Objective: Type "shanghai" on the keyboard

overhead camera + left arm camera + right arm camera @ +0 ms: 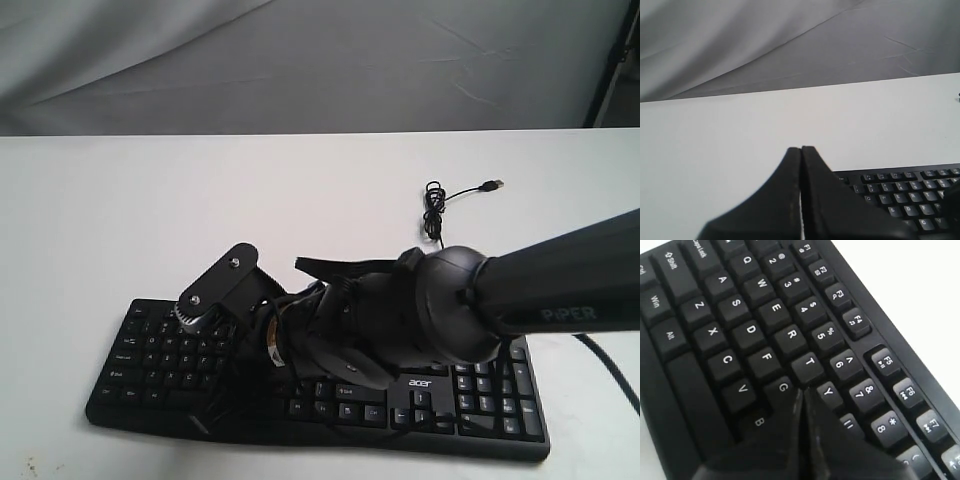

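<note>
Exterior: right arm point(560, 285) blocks the keyboard point(160, 355) mid-section, and the cable point(437, 215) vanishes behind it. Key legends are too small to read. Right wrist: right hand point(802, 390) covers the key next to G, so contact can't be judged. Left wrist: the frame edge cuts off most of the keyboard.

Overall light: bright, soft and even; the white table point(150, 190) nearly washes out.
Shadows: faint, just a thin dark edge along the front of the keyboard point(490, 395).
Glare: a dull sheen on the right arm point(570, 280); none on the keys.
Exterior view: slightly soft and grainy.
Right wrist view: mid-frame key legends crisp; the right gripper point(802, 391) blurred near the lens.
Left wrist view: the left gripper point(801, 149) blurred; the grey cloth point(790, 40) shows gentle fold shading.
</note>
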